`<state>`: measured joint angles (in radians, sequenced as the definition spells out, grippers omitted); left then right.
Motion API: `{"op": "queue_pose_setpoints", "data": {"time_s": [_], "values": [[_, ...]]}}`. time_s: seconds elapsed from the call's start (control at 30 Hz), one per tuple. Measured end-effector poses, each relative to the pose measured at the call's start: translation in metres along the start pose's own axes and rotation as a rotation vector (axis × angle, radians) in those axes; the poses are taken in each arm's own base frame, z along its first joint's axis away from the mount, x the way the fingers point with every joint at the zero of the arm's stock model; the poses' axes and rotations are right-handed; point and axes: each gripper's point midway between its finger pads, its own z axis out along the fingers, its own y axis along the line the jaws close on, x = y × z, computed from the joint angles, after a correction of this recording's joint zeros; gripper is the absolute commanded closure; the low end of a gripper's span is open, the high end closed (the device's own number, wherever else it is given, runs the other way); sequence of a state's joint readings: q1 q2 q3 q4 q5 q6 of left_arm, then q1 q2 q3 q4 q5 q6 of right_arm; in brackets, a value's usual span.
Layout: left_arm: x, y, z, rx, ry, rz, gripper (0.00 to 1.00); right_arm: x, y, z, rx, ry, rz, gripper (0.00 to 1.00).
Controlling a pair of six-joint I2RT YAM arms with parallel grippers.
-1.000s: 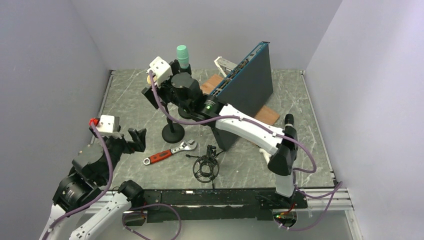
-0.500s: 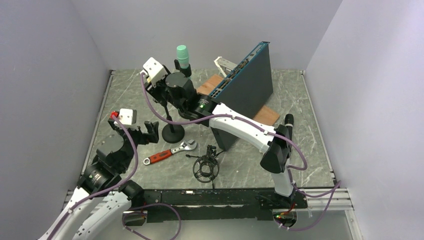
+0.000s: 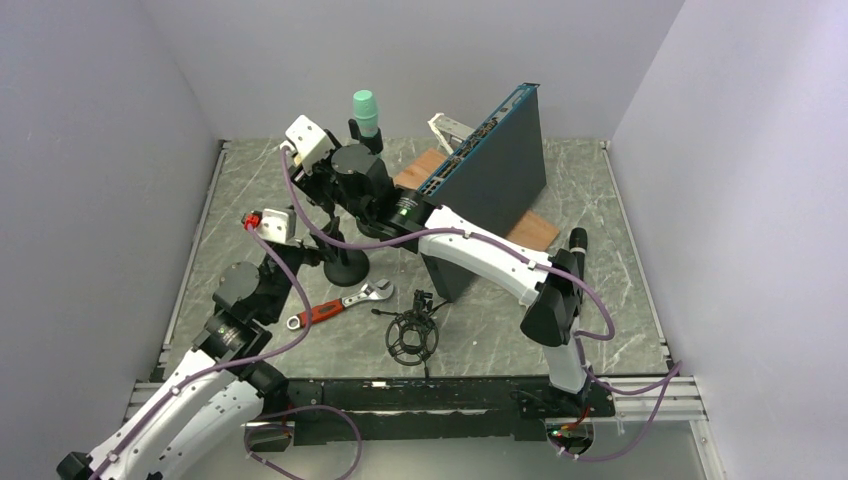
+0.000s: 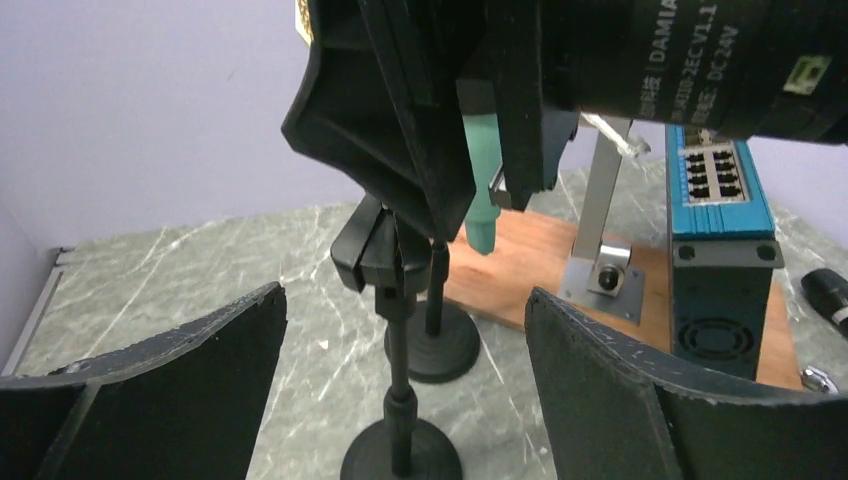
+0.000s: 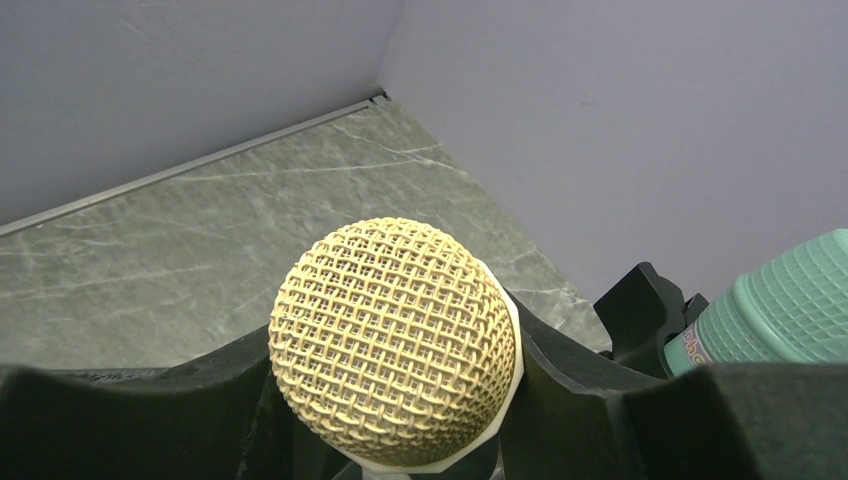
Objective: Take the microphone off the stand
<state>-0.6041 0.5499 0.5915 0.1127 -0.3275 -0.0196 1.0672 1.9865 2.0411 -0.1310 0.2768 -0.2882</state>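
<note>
The microphone (image 5: pixel 395 335) has a yellow mesh head and a white collar. My right gripper (image 5: pixel 392 395) is shut on it just below the head; its body is hidden by the fingers. In the top view my right gripper (image 3: pixel 316 185) is above the black stand (image 3: pixel 346 266). In the left wrist view the stand's clip (image 4: pixel 372 248) sits right under the right gripper's fingers (image 4: pixel 385 130); I cannot tell if the microphone is in it. My left gripper (image 4: pixel 400 400) is open, one finger on each side of the stand's pole (image 4: pixel 400 375), not touching it.
A second stand (image 4: pixel 432 345) behind holds a teal microphone (image 3: pixel 365 108). A red-handled wrench (image 3: pixel 335 303) and a black shock mount (image 3: pixel 412 335) lie in front. A blue network switch (image 3: pixel 490 165) leans on a wooden board (image 3: pixel 532 230). A black cylinder (image 3: pixel 577 242) lies at the right.
My left arm has swung forward and right from the table's left side, so its open fingers now straddle the stand's pole. My right gripper shifted slightly left, then closed on the microphone.
</note>
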Motion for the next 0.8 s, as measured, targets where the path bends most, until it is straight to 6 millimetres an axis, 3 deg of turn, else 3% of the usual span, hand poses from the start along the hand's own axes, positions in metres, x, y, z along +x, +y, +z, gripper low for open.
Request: {"op": "queue_pose_setpoints", "data": {"time_s": [0.2, 0.43, 0.8], "values": [[0.005, 0.011, 0.011, -0.036, -0.054, 0.000, 0.17, -0.001, 0.002, 0.001, -0.021, -0.006, 0.014, 1.00], [0.016, 0.025, 0.022, -0.061, -0.073, -0.047, 0.06, 0.000, 0.000, 0.002, -0.034, -0.010, 0.041, 1.00], [0.034, 0.018, 0.042, -0.002, -0.045, -0.069, 0.19, -0.002, 0.001, 0.001, -0.054, -0.011, 0.073, 1.00]]}}
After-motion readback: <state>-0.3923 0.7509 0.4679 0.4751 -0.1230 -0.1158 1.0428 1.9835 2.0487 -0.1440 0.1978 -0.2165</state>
